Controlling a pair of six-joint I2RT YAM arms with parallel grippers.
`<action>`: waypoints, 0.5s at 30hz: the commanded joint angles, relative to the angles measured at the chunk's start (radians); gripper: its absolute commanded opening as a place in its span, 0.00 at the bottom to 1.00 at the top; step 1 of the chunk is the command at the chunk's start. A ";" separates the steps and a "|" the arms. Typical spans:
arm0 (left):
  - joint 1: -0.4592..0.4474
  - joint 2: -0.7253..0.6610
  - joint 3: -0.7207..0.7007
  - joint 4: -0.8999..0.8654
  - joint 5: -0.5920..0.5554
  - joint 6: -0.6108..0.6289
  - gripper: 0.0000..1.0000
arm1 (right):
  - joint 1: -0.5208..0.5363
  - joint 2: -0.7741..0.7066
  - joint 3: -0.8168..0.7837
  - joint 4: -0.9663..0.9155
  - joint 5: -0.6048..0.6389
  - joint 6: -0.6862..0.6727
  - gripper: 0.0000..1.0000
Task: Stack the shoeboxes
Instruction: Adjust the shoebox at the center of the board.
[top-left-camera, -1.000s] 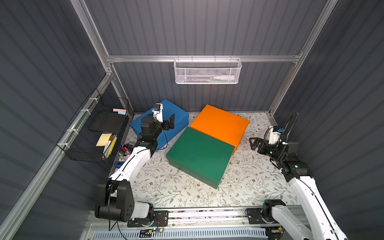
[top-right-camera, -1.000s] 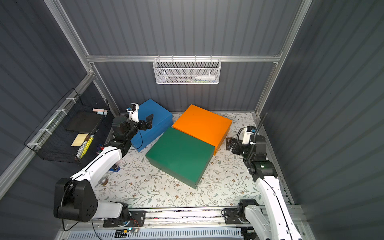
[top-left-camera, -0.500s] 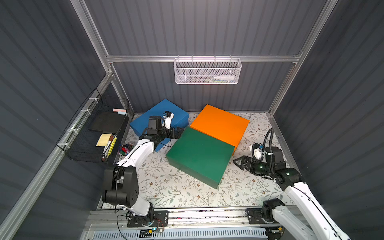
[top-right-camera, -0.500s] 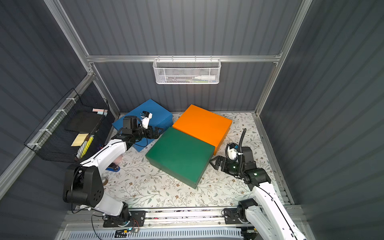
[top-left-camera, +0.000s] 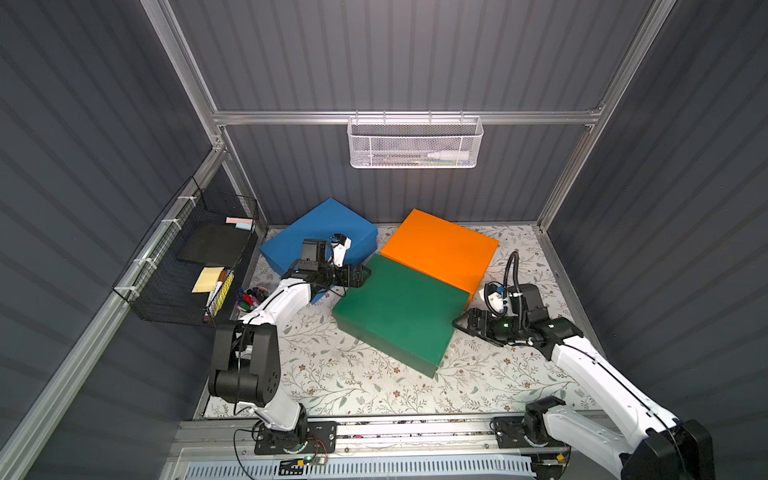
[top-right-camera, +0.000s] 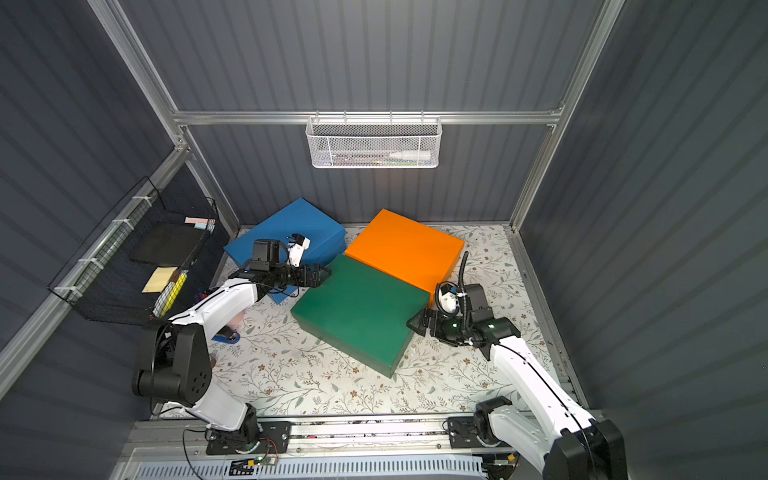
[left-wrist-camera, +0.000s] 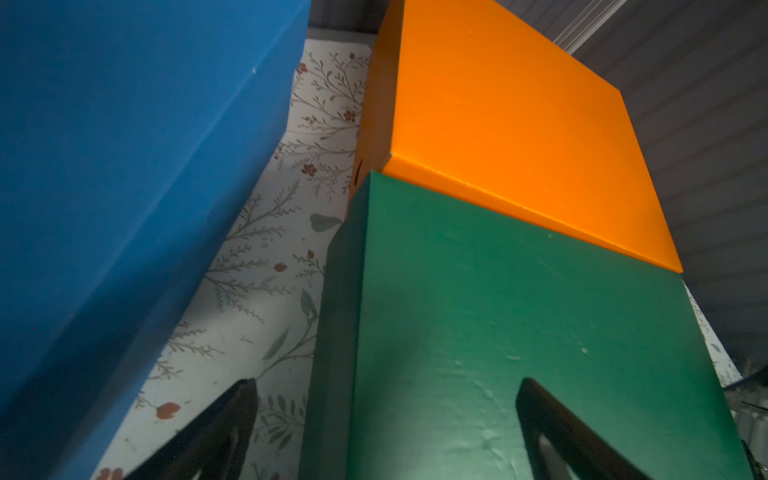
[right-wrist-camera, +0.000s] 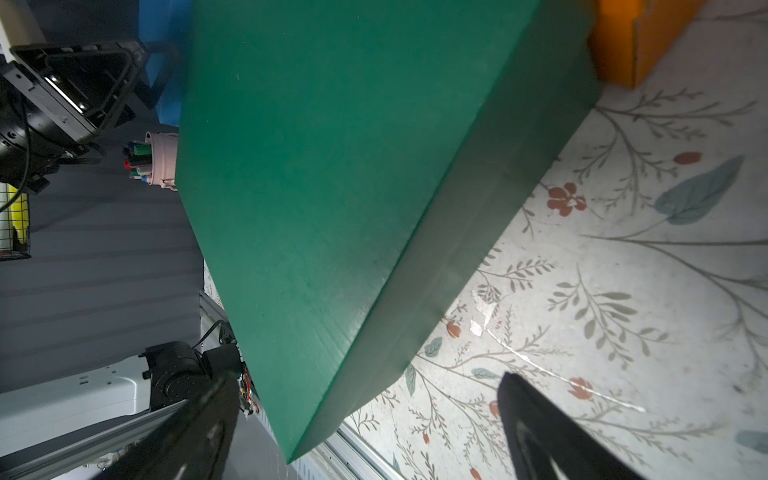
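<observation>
Three shoeboxes lie on the floral mat in both top views. The blue one (top-left-camera: 320, 235) is at the back left, the orange one (top-left-camera: 440, 249) at the back right. The dark green one (top-left-camera: 399, 307) lies in front, touching the orange box's front edge. My left gripper (top-left-camera: 361, 274) is open at the green box's (left-wrist-camera: 519, 311) back left corner, one finger over the lid and one beside the wall. My right gripper (top-left-camera: 461, 322) is open at the green box's (right-wrist-camera: 332, 166) right side, low above the mat. Neither gripper holds anything.
A black wire basket (top-left-camera: 187, 266) with notepads hangs on the left wall, and a cup of markers (top-left-camera: 249, 297) stands below it. A white mesh basket (top-left-camera: 415, 141) hangs on the back wall. The metal rail (top-left-camera: 395, 432) with both arm bases runs along the front.
Both arms have come down and closed in on the green box: the left from above the blue box, the right from the back right. The boxes have not moved.
</observation>
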 joint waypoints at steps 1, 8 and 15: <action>-0.026 -0.010 -0.030 -0.056 0.051 -0.028 1.00 | 0.004 0.017 0.029 0.065 -0.016 -0.001 0.99; -0.084 -0.026 -0.047 -0.104 0.026 -0.051 1.00 | 0.004 0.105 0.074 0.065 -0.024 -0.022 0.99; -0.160 -0.115 -0.098 -0.137 0.046 -0.119 1.00 | 0.002 0.124 0.093 0.022 0.051 -0.037 0.99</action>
